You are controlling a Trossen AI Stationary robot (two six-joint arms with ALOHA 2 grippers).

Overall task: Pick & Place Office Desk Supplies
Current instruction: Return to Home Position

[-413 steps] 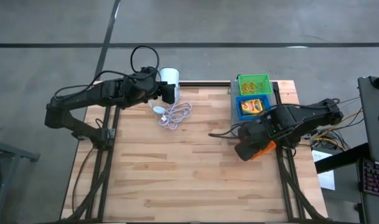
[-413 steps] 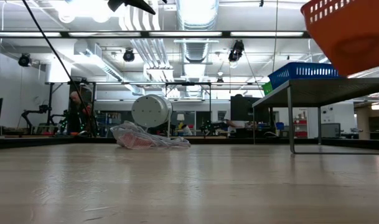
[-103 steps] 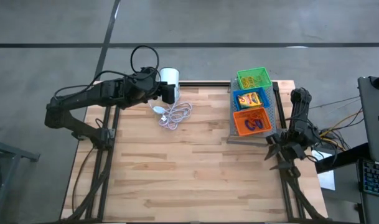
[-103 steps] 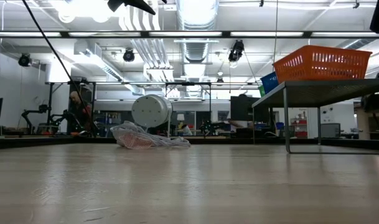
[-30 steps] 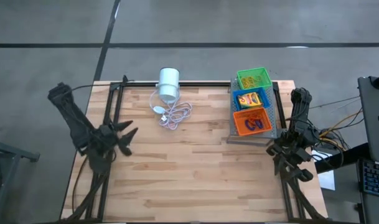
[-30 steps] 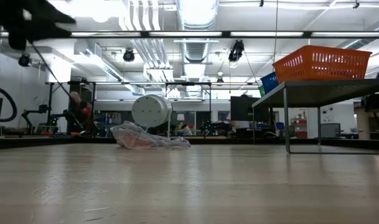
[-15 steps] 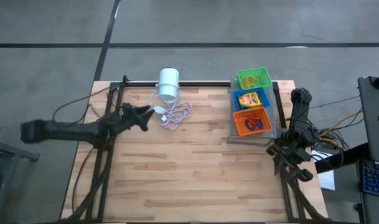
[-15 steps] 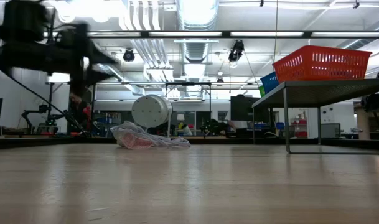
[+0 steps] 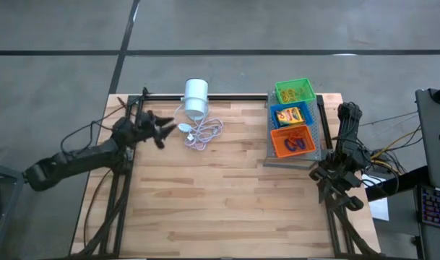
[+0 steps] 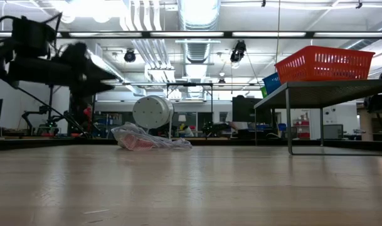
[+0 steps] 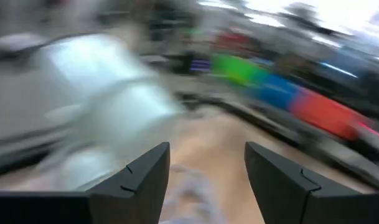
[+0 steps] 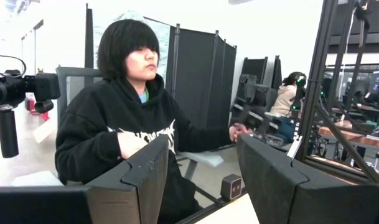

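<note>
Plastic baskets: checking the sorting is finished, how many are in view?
3, in a row on the grey tray: green basket at the far end, blue basket in the middle, red-orange basket nearest. None seems hidden.

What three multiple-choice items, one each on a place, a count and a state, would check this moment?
1. Where is the orange basket?
A. on the grey tray, beside the blue basket
B. on bare wood at mid-table
C. hanging in the air above the table

2. How many baskets stand on the tray?
A. one
B. two
C. three

3. The jaws of the left arm are:
A. shut on a basket
B. open and empty
C. shut on a pen

Answers:
1 A: the high view shows it at one end of the tray, next to the blue one.
2 C: the green basket, the blue and the orange stand in a row.
3 B: the left wrist view shows a clear gap between the fingers.
</note>
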